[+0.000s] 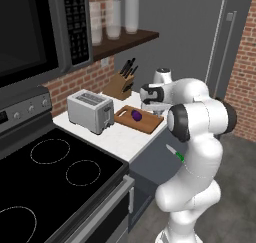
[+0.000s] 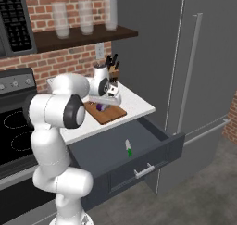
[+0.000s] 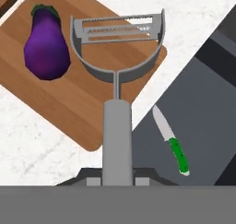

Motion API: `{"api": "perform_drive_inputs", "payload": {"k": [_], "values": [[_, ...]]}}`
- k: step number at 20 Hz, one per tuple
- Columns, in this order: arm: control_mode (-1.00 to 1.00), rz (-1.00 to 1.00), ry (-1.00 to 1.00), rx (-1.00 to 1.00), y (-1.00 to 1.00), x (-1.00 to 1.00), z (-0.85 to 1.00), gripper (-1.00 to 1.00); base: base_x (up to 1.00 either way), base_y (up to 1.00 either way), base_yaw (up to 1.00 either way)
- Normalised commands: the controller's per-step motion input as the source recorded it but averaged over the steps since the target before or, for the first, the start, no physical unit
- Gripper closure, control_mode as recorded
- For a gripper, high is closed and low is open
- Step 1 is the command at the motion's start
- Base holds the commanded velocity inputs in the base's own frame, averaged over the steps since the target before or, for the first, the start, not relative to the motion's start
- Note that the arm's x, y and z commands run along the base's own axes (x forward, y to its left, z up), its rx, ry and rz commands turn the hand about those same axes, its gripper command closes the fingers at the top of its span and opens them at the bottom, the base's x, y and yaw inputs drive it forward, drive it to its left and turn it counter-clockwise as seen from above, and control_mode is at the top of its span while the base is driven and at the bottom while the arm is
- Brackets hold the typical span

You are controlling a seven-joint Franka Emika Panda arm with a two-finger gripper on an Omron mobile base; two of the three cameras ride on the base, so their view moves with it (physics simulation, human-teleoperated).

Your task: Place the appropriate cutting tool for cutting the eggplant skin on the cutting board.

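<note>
Peeler (image 3: 117, 80) in hand (image 3: 118, 176), over board (image 3: 78, 103)

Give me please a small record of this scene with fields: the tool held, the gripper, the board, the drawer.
tool held: metal peeler, handle between the fingers, head over the cutting board
gripper: shut on the peeler handle, above the counter edge
cutting board: on the white counter, eggplant lying on it beside the peeler head
drawer: open under the counter, green-handled knife inside
</note>
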Motion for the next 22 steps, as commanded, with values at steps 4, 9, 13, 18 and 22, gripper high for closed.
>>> {"api": "perform_drive_inputs", "payload": {"k": [4, 9, 13, 18, 22], "values": [[-1.00, 0.00, 0.11, 0.00, 0.12, 0.40, -0.36, 1.00, 0.00, 0.00, 0.00], [-1.00, 0.00, 0.09, 0.00, 0.01, 0.48, -0.33, 1.00, 0.00, 0.00, 0.00], [-1.00, 0.00, 0.05, 0.00, 0.00, 0.43, -0.29, 1.00, 0.00, 0.00, 0.00], [-1.00, 0.00, 0.01, 0.00, 0.01, 0.30, -0.22, 1.00, 0.00, 0.00, 0.00], [-1.00, 0.00, 0.00, 0.01, 0.02, 0.07, -0.20, 1.00, 0.00, 0.00, 0.00]]}}
